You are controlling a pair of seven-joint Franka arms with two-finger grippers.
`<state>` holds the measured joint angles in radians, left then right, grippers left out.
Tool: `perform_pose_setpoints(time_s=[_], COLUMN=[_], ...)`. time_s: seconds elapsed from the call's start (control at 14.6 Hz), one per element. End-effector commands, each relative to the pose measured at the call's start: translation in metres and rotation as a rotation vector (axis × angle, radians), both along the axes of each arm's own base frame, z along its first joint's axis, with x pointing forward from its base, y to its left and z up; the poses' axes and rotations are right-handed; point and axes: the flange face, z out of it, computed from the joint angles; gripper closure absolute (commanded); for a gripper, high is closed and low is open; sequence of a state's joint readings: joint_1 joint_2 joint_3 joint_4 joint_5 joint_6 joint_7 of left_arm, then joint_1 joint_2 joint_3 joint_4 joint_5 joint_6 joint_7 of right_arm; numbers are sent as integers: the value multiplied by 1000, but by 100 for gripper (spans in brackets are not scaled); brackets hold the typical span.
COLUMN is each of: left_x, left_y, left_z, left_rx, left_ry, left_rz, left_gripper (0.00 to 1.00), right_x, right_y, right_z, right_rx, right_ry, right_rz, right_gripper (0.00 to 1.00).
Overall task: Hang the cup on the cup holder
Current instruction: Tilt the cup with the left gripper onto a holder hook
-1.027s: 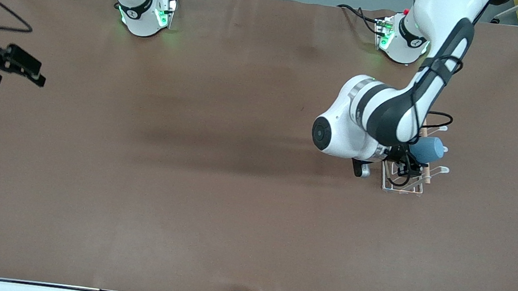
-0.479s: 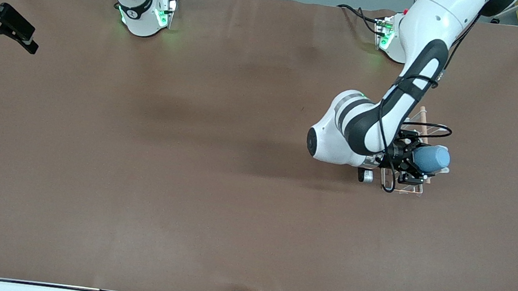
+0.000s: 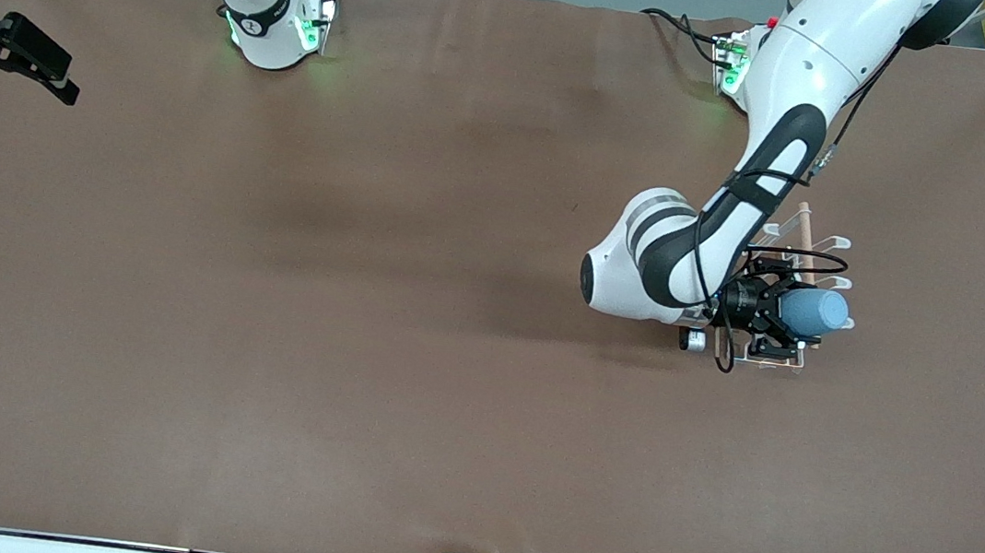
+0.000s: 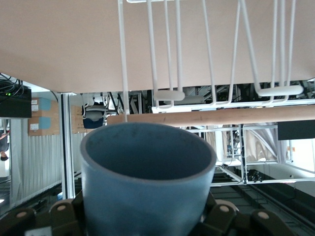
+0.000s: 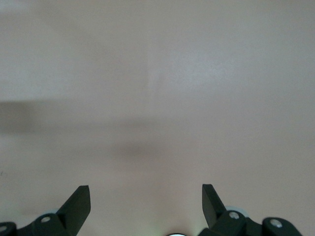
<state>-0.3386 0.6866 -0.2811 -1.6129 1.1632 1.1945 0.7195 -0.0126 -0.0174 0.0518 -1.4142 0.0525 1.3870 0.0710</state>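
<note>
Left pincer [image 3: 786,324], clamped on cup [image 3: 811,312]: shifted along the cup holder [image 3: 816,248] toward its end nearer the front camera; cup turned from slanting to lying level across the rack. Right pincer [image 3: 30,61]: withdrew toward the bench's base-side edge at the right arm's end.

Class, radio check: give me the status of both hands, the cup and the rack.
Left hand shut on cup, over rack. Cup sideways, not on a prong. Right hand open, waiting at its end of the table. Nothing in the way.
</note>
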Motion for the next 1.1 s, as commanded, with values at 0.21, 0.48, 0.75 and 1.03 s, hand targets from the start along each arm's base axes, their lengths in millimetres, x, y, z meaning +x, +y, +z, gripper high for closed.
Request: perform_pose_setpoints(time_s=[0.21, 0.48, 0.75, 1.03], left_x=[-2, -3, -4, -2], left_y=[3, 5, -1, -6], left_z=[-23, -33, -25, 6], left_rx=[50, 53, 49, 13], left_ry=[-42, -69, -109, -152], left_rz=[-11, -7, -5, 12], left_gripper=[46, 35, 0, 0], right_x=[-3, 4, 8, 12], right_y=[-7, -25, -27, -29], right_z=[-11, -25, -24, -26], right_rx=[4, 2, 13, 17], right_ry=[31, 35, 13, -15], right_rz=[-11, -46, -54, -48], right_gripper=[0, 0, 0, 0])
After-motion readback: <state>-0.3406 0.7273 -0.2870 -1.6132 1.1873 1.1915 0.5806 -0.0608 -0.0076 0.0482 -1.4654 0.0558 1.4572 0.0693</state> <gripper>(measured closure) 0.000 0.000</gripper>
